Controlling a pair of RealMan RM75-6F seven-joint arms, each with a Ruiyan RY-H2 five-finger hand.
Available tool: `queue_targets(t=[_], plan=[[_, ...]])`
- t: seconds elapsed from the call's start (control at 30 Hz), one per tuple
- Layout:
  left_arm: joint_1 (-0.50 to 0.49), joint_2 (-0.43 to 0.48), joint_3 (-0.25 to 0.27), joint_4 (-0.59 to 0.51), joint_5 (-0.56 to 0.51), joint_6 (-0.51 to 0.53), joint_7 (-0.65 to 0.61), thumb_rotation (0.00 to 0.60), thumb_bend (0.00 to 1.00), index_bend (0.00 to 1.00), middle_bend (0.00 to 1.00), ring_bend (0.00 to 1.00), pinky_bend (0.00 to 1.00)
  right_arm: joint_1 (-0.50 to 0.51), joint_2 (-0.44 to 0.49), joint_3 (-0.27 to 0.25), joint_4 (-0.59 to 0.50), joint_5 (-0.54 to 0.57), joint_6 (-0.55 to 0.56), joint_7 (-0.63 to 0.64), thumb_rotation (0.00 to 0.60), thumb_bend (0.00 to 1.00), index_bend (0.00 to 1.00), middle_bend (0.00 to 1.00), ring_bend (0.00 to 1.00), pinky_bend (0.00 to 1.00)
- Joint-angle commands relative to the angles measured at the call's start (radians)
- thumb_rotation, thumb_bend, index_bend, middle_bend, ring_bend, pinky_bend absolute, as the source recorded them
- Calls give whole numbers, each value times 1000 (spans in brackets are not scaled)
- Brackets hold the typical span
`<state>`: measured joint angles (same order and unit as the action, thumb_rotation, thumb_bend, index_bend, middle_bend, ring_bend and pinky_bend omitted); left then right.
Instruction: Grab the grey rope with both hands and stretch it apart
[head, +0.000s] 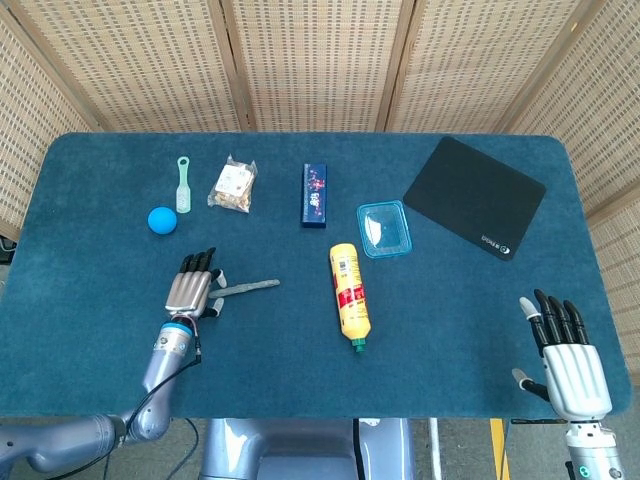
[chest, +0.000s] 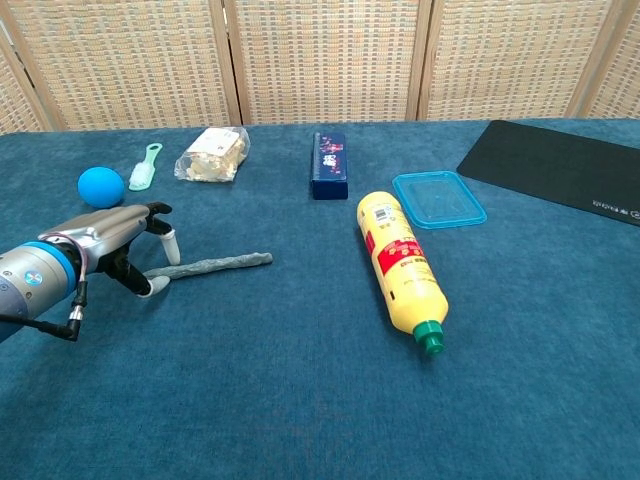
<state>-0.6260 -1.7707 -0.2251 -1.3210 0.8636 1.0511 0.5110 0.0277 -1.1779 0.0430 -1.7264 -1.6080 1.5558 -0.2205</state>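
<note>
The left hand is down at the table, spread over the grey rope's end, holding nothing. The right hand waits wide open near the counter's front right corner. Closing too high could nudge the rope away.

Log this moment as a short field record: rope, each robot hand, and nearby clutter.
rope: grey rope lies flat on the blue table, unstretched
left robot hand: over the rope's left end, fingers spread around it; grip not confirmed
right robot hand: open, at the table's near right corner, far from the rope
clutter: yellow bottle lying on its side right of the rope; blue ball behind the left hand
</note>
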Motion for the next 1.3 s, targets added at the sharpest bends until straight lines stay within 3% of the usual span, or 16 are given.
queue_targets(t=[0.03,0.73,1.13,1.3], plan=[[-3,2,-1,0,-1,0,2,600,403,456,0,0,0,1,0,1,1,2,-1,2,600,0,1,0,0,0],[-18,-24,6,38,-17,2,18,600,410,512,0,0,0,3,1,-2,5,2,0,14,600,0,1,0,0,0],[-15,-37,3,54,-27,17,25,600,414,667,0,0,0,3,4,-4,5,1,1,24,600,0,1,0,0,0],[-14,-34,-1,52,-29,13,16,600,569,709,0,0,0,3,3,-5,6,2,1,23,600,0,1,0,0,0]])
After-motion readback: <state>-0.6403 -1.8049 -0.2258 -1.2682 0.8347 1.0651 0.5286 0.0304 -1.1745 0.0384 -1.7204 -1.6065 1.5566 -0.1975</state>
